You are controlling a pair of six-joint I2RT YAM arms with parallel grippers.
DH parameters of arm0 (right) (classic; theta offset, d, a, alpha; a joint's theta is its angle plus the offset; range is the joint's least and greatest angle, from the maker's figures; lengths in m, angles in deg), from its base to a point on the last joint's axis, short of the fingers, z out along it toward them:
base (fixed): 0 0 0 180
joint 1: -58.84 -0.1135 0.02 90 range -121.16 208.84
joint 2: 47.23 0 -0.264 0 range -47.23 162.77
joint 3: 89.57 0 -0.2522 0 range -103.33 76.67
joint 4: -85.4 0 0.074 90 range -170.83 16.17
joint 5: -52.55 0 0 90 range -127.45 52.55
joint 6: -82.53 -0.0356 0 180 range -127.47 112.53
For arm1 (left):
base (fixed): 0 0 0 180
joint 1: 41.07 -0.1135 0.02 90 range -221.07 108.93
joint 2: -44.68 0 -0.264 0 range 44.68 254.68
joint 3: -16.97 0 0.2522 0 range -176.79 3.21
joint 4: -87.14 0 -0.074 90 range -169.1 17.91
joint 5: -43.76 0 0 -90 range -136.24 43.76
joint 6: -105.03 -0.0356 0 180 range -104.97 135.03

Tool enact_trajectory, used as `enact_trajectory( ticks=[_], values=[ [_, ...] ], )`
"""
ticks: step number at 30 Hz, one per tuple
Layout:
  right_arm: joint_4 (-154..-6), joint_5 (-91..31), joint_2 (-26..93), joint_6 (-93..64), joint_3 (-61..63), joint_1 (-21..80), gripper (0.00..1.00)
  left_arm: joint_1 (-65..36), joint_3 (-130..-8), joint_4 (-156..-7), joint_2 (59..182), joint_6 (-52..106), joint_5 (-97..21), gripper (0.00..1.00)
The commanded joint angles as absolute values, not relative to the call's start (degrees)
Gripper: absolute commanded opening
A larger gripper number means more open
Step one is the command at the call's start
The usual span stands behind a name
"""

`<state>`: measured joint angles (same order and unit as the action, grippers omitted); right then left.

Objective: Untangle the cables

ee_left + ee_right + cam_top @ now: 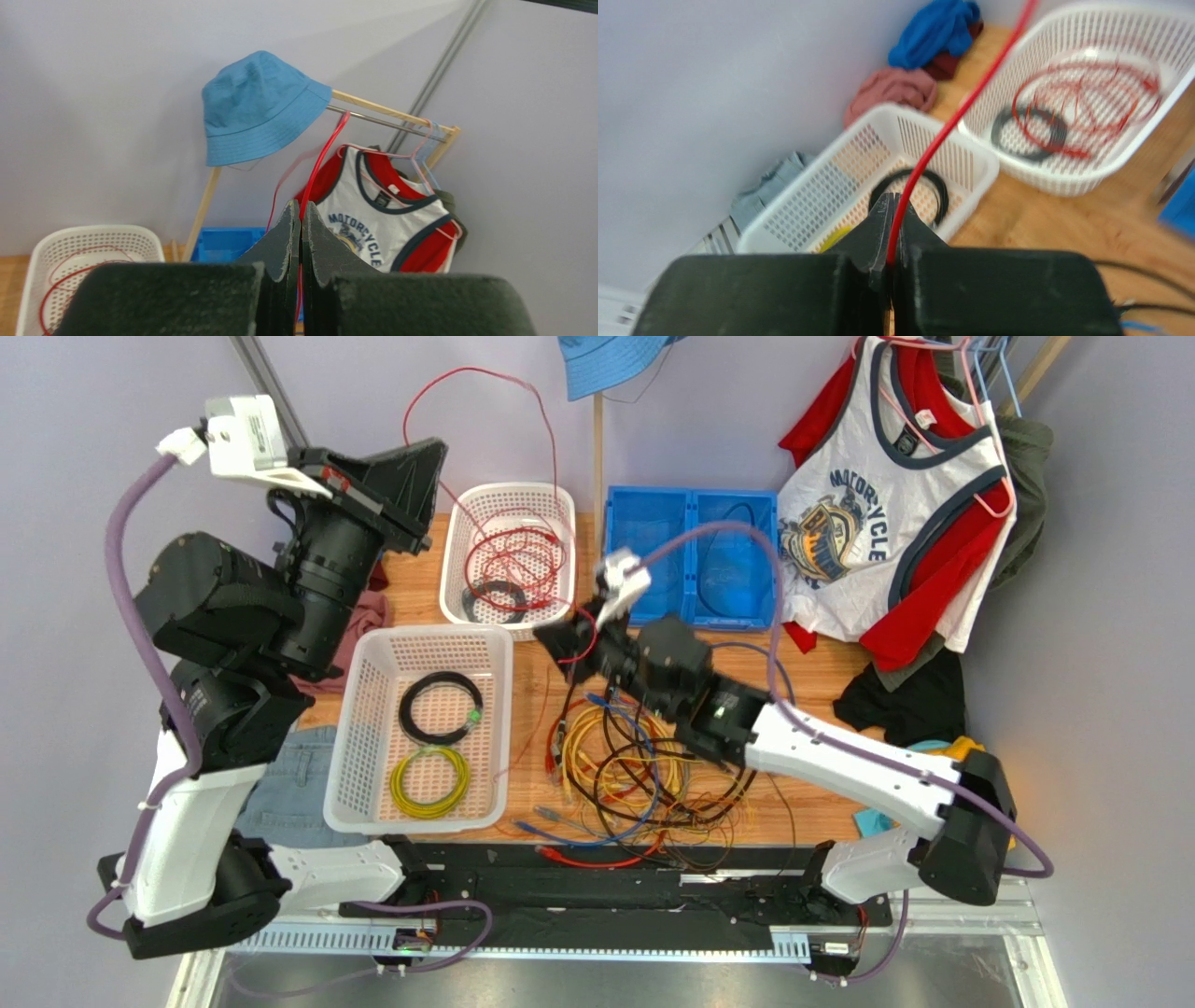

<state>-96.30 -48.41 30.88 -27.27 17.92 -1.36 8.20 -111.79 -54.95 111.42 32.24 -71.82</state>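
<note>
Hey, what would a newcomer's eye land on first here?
The tangled cable heap at the near middle of the table. Then a red cable, pinched in the right gripper and in the raised left gripper, arching up by the far basket.

We could read only one word, "MOTORCYCLE", printed in an arc across the chest of the white sleeveless shirt (pixel 379 224); the smaller print beneath was illegible.

Wooden table (pixel 828 686). On it: near white basket (pixel 362 728), far white basket (pixel 456 546), blue tray (pixel 617 560), cables (pixel 631 770) heaped right of near basket.
</note>
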Motion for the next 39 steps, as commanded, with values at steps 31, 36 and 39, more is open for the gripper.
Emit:
enact_trajectory(
  ticks=[31,36,39],
  values=[
    [-65.7,-15.1,75.3,-32.5,-54.1,24.0,0.0,-10.4,-67.6,-86.5,111.2,28.4,-79.3,0.0],
    [-73.3,-13.8,82.0,-34.1,-56.9,26.2,0.0,-17.9,-72.2,-92.2,121.4,32.1,-76.2,0.0],
    [-78.4,-13.4,86.0,-36.2,-59.3,27.5,0.0,-18.8,-75.3,-95.9,127.6,30.7,-75.9,0.0]
  ],
)
